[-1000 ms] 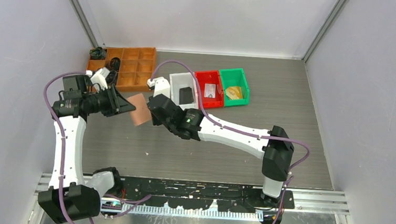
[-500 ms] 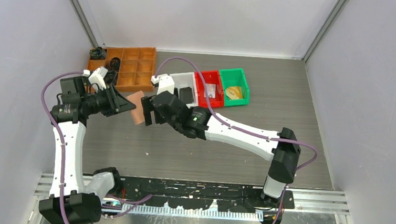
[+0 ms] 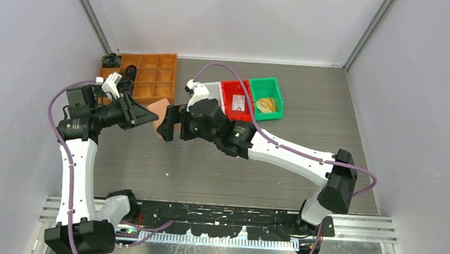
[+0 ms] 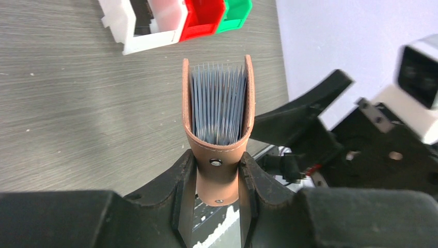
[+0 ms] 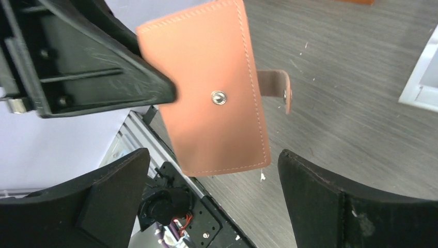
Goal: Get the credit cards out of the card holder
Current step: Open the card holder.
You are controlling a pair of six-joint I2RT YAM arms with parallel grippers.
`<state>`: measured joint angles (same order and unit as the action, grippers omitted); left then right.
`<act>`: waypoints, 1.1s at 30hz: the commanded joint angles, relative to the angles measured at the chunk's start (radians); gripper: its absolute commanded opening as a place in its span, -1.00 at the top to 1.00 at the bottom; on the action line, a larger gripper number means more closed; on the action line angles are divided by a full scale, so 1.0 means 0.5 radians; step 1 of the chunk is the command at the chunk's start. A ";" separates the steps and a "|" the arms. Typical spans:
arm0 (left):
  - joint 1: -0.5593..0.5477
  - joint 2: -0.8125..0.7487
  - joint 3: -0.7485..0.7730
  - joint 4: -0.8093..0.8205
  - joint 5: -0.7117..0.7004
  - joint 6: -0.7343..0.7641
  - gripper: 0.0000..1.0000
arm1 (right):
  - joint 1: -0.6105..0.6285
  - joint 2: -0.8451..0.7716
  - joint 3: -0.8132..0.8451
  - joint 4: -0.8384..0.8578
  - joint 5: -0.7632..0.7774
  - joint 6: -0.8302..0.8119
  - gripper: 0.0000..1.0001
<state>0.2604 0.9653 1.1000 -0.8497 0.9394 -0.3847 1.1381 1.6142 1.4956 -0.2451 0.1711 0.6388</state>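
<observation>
Grey table [image 3: 331, 110]; orange tray [image 3: 154, 77] at 11 o'clock, black cable [image 3: 131, 71] in a left cell; white bin [image 4: 147, 40], red bin [image 3: 230, 85], green bin [image 3: 266, 81] in a row near 12 o'clock.

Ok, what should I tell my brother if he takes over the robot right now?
Left hand: shut on the card holder, held off the table.
Right hand: open, facing the holder, not touching it.
Done: tab unsnapped.
Left: pull the credit cards from the grey pockets; neither hand holds one.
</observation>
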 commanded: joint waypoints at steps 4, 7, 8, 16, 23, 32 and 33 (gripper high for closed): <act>0.010 -0.077 0.141 0.304 0.279 -0.286 1.00 | -0.096 -0.194 -0.201 0.378 -0.261 0.289 -0.99; 0.010 -0.082 0.147 0.307 0.304 -0.312 1.00 | -0.138 -0.274 -0.285 0.437 -0.244 0.323 -0.99; 0.009 -0.083 0.150 0.317 0.315 -0.327 1.00 | -0.150 -0.301 -0.294 0.441 -0.239 0.325 -0.99; 0.010 -0.136 0.161 0.443 0.355 -0.475 1.00 | -0.159 -0.493 -0.530 0.638 -0.250 0.341 -0.99; 0.010 -0.181 0.140 0.531 0.458 -0.588 1.00 | -0.159 -0.478 -0.615 0.880 -0.226 0.407 -0.99; 0.009 -0.233 0.129 0.619 0.591 -0.688 1.00 | -0.238 -0.333 -0.643 1.330 -0.259 0.725 -0.73; 0.010 -0.233 0.129 0.625 0.604 -0.693 0.99 | -0.260 -0.322 -0.659 1.386 -0.278 0.802 -0.64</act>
<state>0.2619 0.8730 1.1294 -0.6292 1.1481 -0.6815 1.0428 1.4425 1.1793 0.2409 0.0494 0.9077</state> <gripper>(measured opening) 0.308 0.890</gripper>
